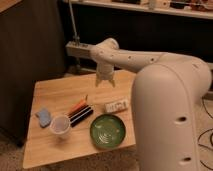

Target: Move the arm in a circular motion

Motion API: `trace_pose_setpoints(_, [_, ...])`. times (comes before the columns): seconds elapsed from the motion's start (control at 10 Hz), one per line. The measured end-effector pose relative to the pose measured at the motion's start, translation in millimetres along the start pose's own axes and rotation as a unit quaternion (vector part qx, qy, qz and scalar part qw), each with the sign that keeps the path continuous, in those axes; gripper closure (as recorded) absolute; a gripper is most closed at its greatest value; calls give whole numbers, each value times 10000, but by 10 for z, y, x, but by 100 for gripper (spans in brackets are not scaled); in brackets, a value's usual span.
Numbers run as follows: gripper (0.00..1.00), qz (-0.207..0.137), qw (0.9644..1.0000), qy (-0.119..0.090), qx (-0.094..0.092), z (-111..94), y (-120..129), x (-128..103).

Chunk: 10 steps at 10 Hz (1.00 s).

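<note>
My white arm (165, 85) reaches from the right foreground out over the wooden table (55, 92). The gripper (105, 80) hangs from the wrist, pointing down, above the back middle of the table and holding nothing that I can see. It is well above the tabletop and behind the objects laid out on it.
On the table lie a green plate (107, 131), a clear plastic cup (60, 125), a blue sponge (44, 117), an orange and black bundle of markers (79, 111) and a small white packet (117, 106). A dark wall and a shelf (145, 7) stand behind.
</note>
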Motion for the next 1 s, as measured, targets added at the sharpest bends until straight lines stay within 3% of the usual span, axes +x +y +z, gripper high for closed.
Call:
trace_pose_setpoints(0.4, [35,651,9975,-234,109,-187,-887,287])
trace_pose_setpoints(0.7, [35,1045,9942,-239,120,-179,-1522,792])
trace_pose_setpoints(1.0, [35,795,9968,8,69,-8,-1757,1217])
